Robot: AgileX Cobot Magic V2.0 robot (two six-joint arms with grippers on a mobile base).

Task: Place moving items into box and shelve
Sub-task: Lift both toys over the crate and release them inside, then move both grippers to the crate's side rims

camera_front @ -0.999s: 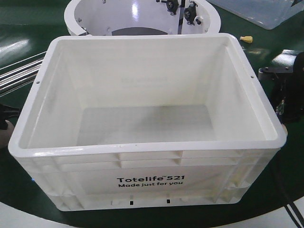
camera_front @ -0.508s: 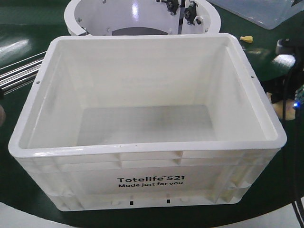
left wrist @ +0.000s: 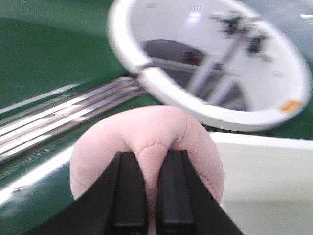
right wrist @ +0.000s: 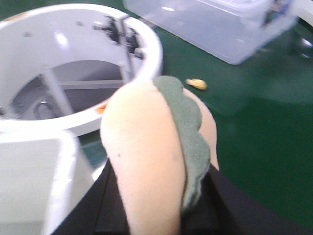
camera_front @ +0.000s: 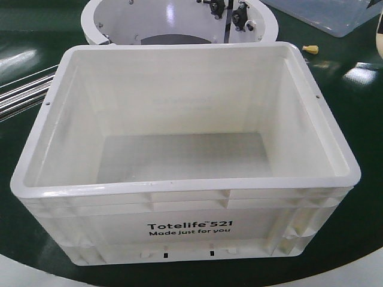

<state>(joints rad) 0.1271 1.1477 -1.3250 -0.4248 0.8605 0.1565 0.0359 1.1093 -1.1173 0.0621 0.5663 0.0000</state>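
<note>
The white box point(camera_front: 185, 224), printed "Totelife 521", stands empty in the middle of the front view. A pink-brown ball point(left wrist: 146, 127) is pinched between the black fingers point(left wrist: 129, 191) of my left gripper point(left wrist: 150, 159), just left of the box rim point(left wrist: 264, 142). My right gripper point(right wrist: 156, 176) is shut on a pale yellow egg-shaped toy point(right wrist: 142, 147) with a green edge, held right of the box corner point(right wrist: 29, 171). A pale sliver of that toy point(camera_front: 379, 37) shows at the front view's right edge. The shelf is out of view.
A round white housing point(camera_front: 179, 21) with black fittings sits behind the box on the green surface. Shiny metal rails point(camera_front: 24, 89) run at the left. A clear plastic bin point(right wrist: 220, 29) and a small yellow piece point(camera_front: 309, 48) lie at the back right.
The dark right arm beside the box's right wall has lifted out of the front view; only a pale sliver stays at the top right. The dark shape at the left edge is gone too.
</note>
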